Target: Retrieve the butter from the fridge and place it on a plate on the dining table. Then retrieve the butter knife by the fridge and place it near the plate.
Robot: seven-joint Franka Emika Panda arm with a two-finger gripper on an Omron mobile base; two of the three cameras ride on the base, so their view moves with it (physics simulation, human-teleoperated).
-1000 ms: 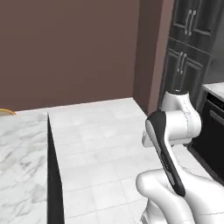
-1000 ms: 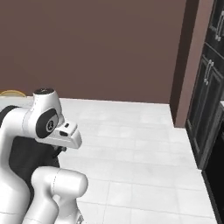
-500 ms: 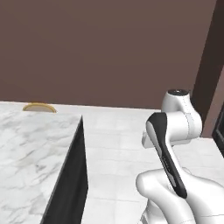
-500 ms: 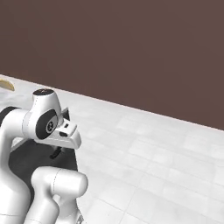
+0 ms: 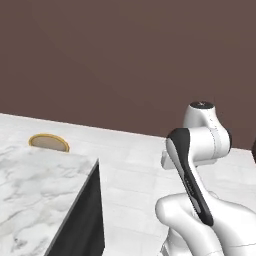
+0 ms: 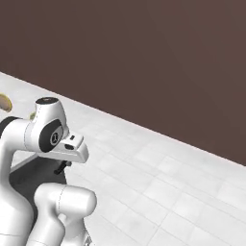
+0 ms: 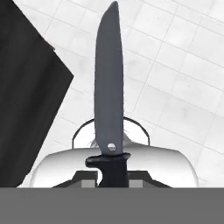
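Observation:
The butter knife (image 7: 108, 87) stands upright in the hand view, its grey blade pointing away over the tiled floor and its dark handle pinched between the jaws. My gripper (image 7: 113, 177) is shut on that handle. In the right base view the gripper (image 6: 61, 167) hangs low under the folded arm, beside the table's dark end. One corner of the marble dining table (image 5: 35, 190) lies at the lower left of the left base view. The butter, the plate and the fridge are out of view.
A round tan stool (image 5: 48, 142) stands beyond the table's far edge and also peeks in as the stool (image 6: 4, 102). The table's black end panel (image 5: 85, 220) drops to the floor. A brown wall (image 5: 125, 60) closes the back; pale floor tiles (image 6: 168, 182) spread to the right.
The whole picture has swung: the base has turned, the dark cabinets have left at the right and the marble table has come further in. The knife stays in the shut gripper.

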